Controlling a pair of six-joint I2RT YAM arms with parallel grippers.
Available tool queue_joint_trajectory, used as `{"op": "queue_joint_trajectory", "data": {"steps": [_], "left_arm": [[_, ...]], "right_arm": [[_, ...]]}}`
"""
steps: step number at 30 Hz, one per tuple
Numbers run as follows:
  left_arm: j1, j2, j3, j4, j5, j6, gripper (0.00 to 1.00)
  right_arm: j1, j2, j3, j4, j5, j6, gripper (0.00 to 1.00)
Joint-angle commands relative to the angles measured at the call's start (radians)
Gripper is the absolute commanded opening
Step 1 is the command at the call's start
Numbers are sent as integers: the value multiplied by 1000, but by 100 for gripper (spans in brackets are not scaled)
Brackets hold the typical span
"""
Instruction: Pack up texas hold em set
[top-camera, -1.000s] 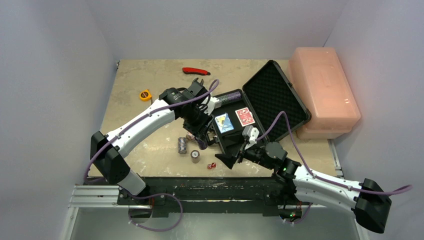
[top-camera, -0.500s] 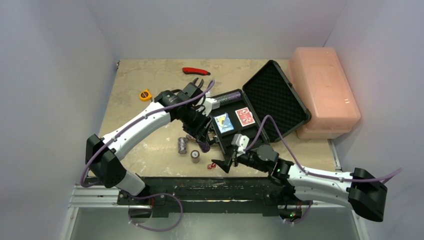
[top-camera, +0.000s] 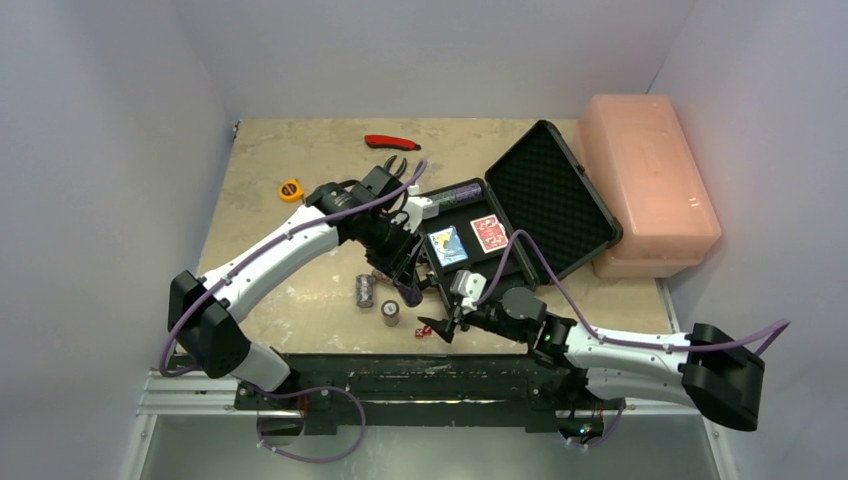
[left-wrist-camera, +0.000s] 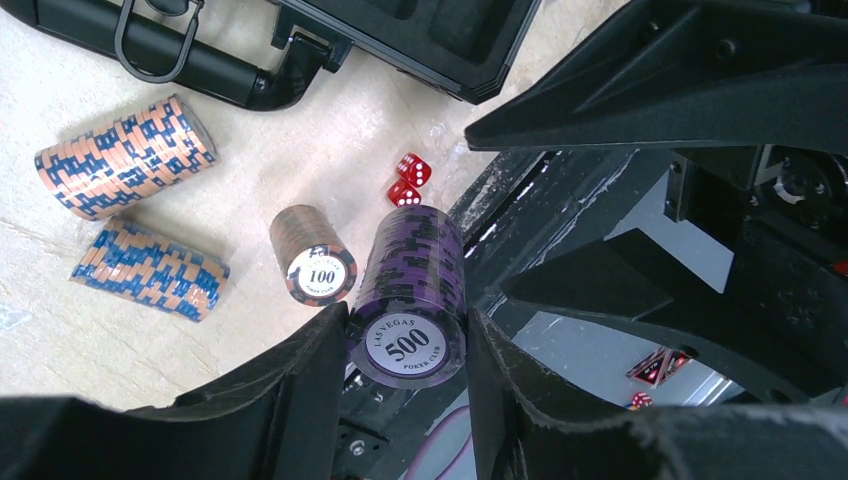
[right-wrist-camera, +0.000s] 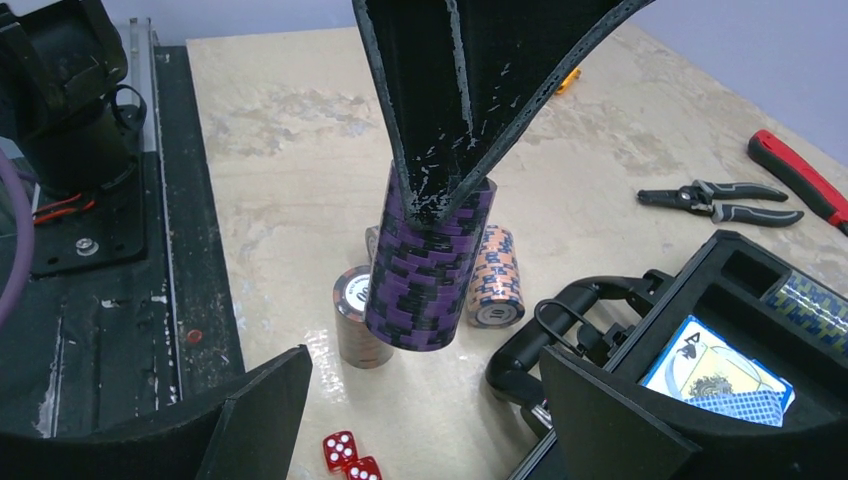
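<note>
Left gripper, top view: the left gripper (top-camera: 406, 288) is by the near-left corner of the briefcase (top-camera: 545, 200), clamped on the purple chip stack (top-camera: 409, 294).
Right gripper, top view: the right gripper (top-camera: 438, 326) is well above the table (top-camera: 280, 250), near the dice (top-camera: 423, 331) as seen from above.
Briefcase, top view: it lies open, with the blue deck (top-camera: 449, 245) and red deck (top-camera: 490, 232) side by side in the foam. The pink box (top-camera: 650, 180) is just beyond the lid.
Grip, left wrist: there it is, both fingers (left-wrist-camera: 310, 380) press the sides of the purple chip stack (left-wrist-camera: 415, 280), its "500" face toward the camera.
Loose chips, left wrist: the brown stack (left-wrist-camera: 310, 262) marked 100 is just beside it, and the orange-and-blue stacks (left-wrist-camera: 125, 155) lie further left.
Right gripper, right wrist: fingers spread wide with nothing gripped, and the dice (right-wrist-camera: 340, 450) are on the table between them.
Purple stack, right wrist: it is held from above and tilted, in front of the brown stack. Its lower end is clear of the table.
Far side, right wrist: the pliers (right-wrist-camera: 720, 200) and red-handled tool (right-wrist-camera: 800, 175) are well apart from the chips.
</note>
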Motion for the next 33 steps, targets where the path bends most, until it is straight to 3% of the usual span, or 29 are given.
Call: {"op": "queue_joint_trajectory", "data": {"steps": [1,33], "left_arm": [[7,-62,5,53,66,-3,0],[6,-92,-19,66,42,-20,0]], "right_arm": [[6,29,43,110,31,-28,89],[18,250,186,154,63,59,63]]}}
